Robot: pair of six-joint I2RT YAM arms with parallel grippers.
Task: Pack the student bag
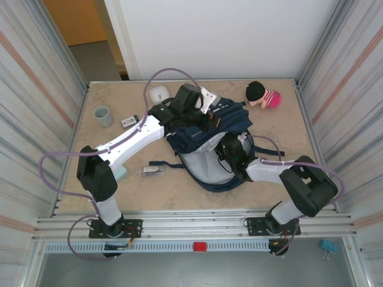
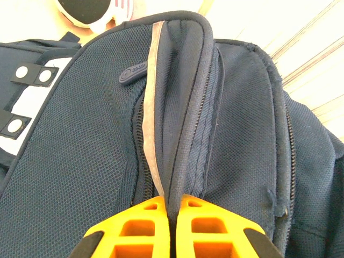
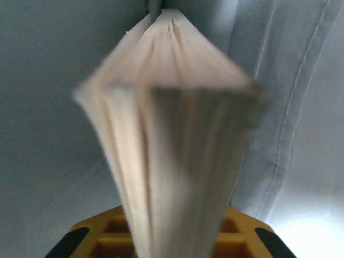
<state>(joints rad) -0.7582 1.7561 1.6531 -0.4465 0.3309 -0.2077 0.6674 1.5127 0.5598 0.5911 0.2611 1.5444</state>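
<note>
The bag (image 1: 232, 122) lies mid-table (image 1: 299, 119), its mouth open toward the arms and pale lining showing. The left gripper (image 2: 172, 201) is pinched tight on a fold of its zipped rim, and from above that arm covers the bag's far end. The right gripper (image 3: 172, 231) sits inside the bag behind a book (image 3: 172, 134). The book's fanned pages are blurred and hide the fingers, so its grip cannot be told. Raised lettering on a zip pull (image 2: 131, 75) is too small to read.
</note>
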